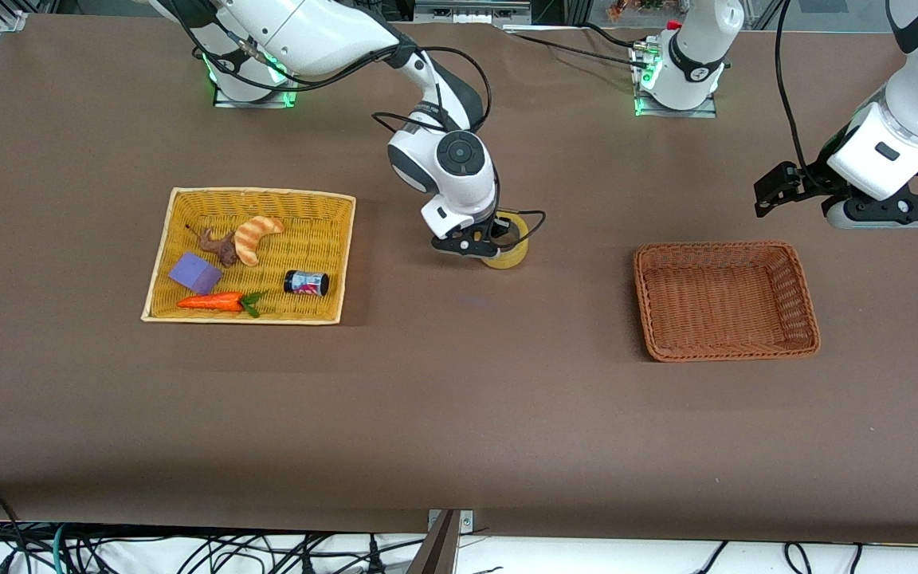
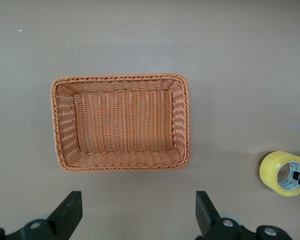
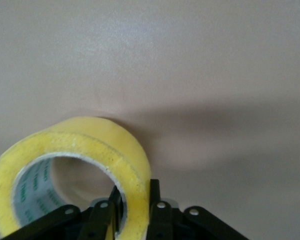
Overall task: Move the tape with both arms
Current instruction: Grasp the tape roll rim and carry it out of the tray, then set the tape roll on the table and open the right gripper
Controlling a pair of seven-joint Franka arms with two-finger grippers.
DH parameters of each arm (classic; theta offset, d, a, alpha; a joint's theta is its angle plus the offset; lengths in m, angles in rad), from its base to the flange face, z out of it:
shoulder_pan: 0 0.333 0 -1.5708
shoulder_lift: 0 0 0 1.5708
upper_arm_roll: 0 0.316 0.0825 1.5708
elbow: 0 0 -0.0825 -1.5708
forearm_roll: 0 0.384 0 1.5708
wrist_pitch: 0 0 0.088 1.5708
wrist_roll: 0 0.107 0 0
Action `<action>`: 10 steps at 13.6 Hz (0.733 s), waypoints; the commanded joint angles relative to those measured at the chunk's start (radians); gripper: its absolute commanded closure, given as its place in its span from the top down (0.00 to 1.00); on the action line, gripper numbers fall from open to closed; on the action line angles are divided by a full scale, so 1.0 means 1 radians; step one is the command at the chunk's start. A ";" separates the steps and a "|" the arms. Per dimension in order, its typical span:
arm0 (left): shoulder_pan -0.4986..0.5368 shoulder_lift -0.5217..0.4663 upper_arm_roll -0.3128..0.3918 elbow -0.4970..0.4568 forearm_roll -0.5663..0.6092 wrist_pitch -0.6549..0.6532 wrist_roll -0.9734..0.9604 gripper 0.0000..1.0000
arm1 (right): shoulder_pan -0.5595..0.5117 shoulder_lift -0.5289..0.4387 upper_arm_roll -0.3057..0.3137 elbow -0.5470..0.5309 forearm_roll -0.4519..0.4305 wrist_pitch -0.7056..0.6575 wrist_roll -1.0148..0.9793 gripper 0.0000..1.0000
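- Front view: the right gripper (image 1: 481, 249) pinches the tape (image 1: 509, 249) at the bench (image 1: 459, 414) middle, between the two baskets; the left gripper (image 1: 778, 191) waits above the brown basket (image 1: 806, 315).
- Left wrist view: its jaws are spread over that basket.
- Right wrist view: the jaws clamp the tape's wall. Handover and delivery remain.

Open brown table (image 1: 459, 399) between yellow basket (image 1: 158, 263) and orange basket (image 1: 806, 303), broken only by tape (image 1: 511, 253) with right gripper (image 1: 481, 249) clamped on its wall. Bare interior in orange basket, left gripper (image 2: 137, 220) spread wide over table beside it. Yellow basket crowded with small items.
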 commanded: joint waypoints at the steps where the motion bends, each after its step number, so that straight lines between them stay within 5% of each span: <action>1: 0.007 -0.007 -0.005 0.007 -0.015 -0.005 0.017 1.00 | 0.006 0.021 0.001 0.023 -0.042 0.013 0.042 0.53; 6: 0.007 -0.007 -0.005 0.007 -0.016 -0.005 0.017 1.00 | -0.090 -0.117 0.002 0.025 -0.011 -0.151 -0.048 1.00; 10: 0.001 -0.007 -0.005 0.009 -0.015 -0.010 0.017 1.00 | -0.219 -0.321 0.001 -0.006 0.050 -0.413 -0.321 1.00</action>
